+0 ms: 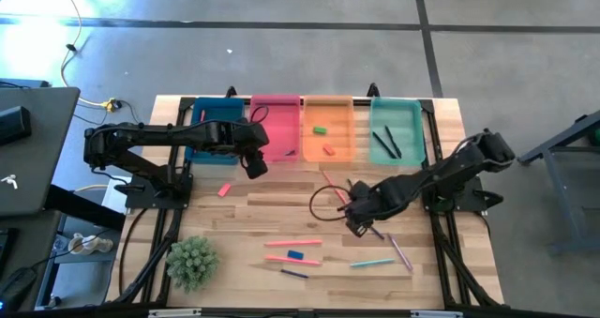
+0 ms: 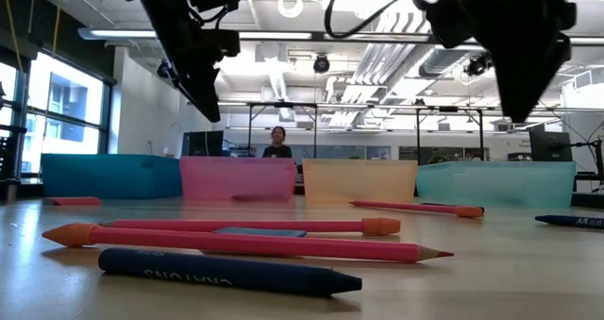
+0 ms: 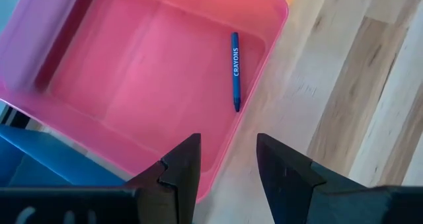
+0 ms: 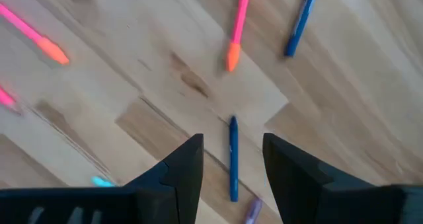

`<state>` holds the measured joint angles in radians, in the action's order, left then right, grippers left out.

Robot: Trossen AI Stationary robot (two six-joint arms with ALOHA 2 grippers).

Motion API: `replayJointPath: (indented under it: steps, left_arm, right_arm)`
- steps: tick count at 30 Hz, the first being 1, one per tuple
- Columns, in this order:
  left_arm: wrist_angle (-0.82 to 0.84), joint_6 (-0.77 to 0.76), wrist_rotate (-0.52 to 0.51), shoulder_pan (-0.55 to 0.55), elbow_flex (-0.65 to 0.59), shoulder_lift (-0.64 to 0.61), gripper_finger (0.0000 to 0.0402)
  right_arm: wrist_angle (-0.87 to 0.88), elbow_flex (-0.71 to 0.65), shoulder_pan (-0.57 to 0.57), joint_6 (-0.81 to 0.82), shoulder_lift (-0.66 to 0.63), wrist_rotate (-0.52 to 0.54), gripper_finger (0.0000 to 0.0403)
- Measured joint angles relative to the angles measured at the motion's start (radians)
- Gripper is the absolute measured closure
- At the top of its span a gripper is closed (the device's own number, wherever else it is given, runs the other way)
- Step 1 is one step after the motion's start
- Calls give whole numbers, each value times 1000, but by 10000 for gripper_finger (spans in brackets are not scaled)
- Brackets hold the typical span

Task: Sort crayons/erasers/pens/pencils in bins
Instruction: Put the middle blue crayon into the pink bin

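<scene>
Dark blue bin (image 1: 221, 117), pink bin (image 1: 275, 112), orange bin (image 1: 328, 112), teal-green bin (image 1: 397, 114); green eraser (image 1: 320, 128).

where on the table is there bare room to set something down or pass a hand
Bare wood lies between the pink eraser, the plant and the right claw. Crowded: the near middle around the blue eraser, where pencils and crayons lie, and the bins along the far edge.

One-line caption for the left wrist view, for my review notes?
Left gripper, open and empty, above the pink bin's near rim; one blue crayon lies inside.
</scene>
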<state>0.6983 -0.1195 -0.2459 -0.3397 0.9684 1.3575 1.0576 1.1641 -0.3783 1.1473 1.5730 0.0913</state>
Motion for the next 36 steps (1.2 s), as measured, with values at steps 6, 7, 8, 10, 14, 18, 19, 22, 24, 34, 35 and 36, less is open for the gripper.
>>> replayJointPath:
  steps: [6, 7, 8, 10, 14, 18, 19, 22, 24, 34, 35, 36]
  left_arm:
    - [0, -49, 13, 0, 0, 0, 268]
    - [0, -54, 17, 0, 0, 0, 268]
    - [0, -57, 21, 0, 0, 0, 268]
    - [0, -60, 25, 0, 0, 0, 268]
    - [0, -60, 25, 0, 0, 0, 268]
    - [0, -61, 26, 0, 0, 0, 268]
    - [0, -61, 26, 0, 0, 0, 268]
    - [0, -61, 26, 0, 0, 0, 268]
    - [0, -61, 26, 0, 0, 0, 268]
    - [0, -61, 26, 0, 0, 0, 268]
    - [0, -61, 26, 0, 0, 0, 268]
    - [0, -61, 26, 0, 0, 0, 268]
  right_arm:
    - [4, 0, -27, 0, 74, -78, 253]
    - [4, 0, -32, 0, 85, -85, 253]
    - [4, 0, -35, 0, 95, -86, 253]
    - [4, -1, -43, 0, 114, -88, 253]
    - [5, -2, -52, -7, 149, -88, 253]
    - [7, -2, -57, -57, 178, -85, 253]
    - [7, -2, -57, -71, 184, -85, 253]
    - [7, -2, -57, -105, 202, -83, 253]
    - [6, -2, -56, -117, 210, -78, 253]
    - [-14, -9, -56, -113, 215, -62, 253]
    - [-30, -20, -56, -97, 215, -68, 253]
    - [-45, -34, -56, -80, 215, -82, 253]
